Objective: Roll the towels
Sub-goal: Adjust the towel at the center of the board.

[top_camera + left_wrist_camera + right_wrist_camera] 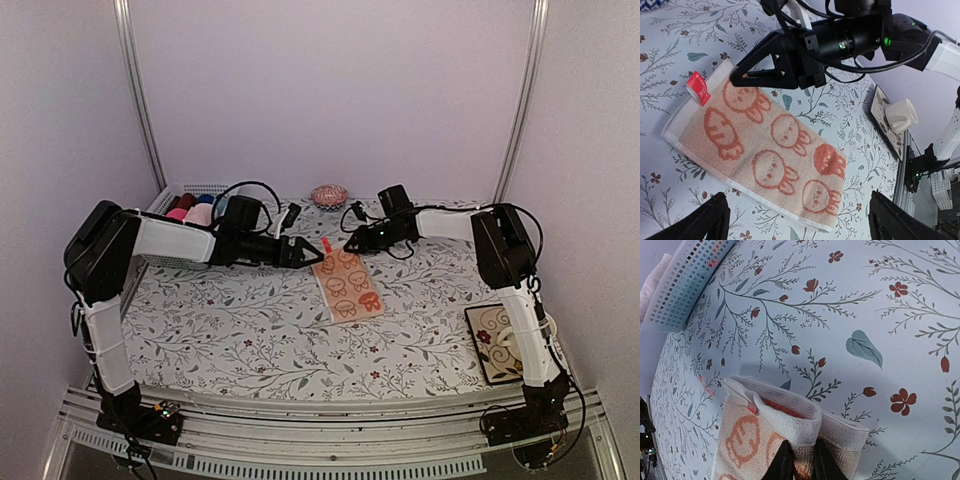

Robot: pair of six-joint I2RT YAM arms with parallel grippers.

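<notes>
Right fingers (pixel 781 465) pinch the towel's (pixel 347 285) lifted far edge, seemingly gripping it. Left fingers (pixel 695 222) gape wide beside it, empty. Basket (pixel 685 285) stands far left, cup (pixel 901 114) right.

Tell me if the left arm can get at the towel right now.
Probably yes. The left pincer is open and hovers right next to the towel, with nothing lying between them. The right pincer pinches that same end of the towel, so the two might crowd each other.
</notes>
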